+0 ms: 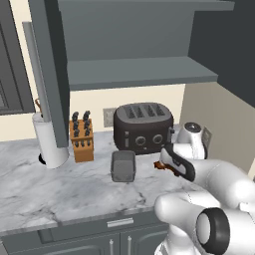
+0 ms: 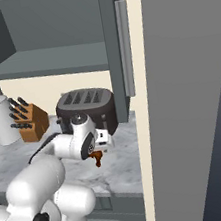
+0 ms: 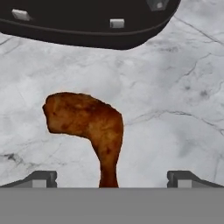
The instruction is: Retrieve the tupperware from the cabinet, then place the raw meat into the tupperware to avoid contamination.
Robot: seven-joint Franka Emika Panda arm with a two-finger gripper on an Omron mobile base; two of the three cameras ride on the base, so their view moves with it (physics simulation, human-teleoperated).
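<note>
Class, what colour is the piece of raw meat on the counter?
Reddish-brown raw meat, clearest in the hand view.

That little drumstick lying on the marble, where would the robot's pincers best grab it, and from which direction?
Probably from straight above, closing across the narrow shank of the raw meat. It lies flat on the counter, so only its sides offer faces to pinch. In the hand view the thin end runs between the fingertips of the open gripper, while the rounded, meaty end is wider and lumpier, likelier to slip.

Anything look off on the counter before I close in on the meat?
Only the raw meat itself: it lies bare on the marble counter before the toaster, outside the upright tupperware. Nothing spilled or toppled.
</note>
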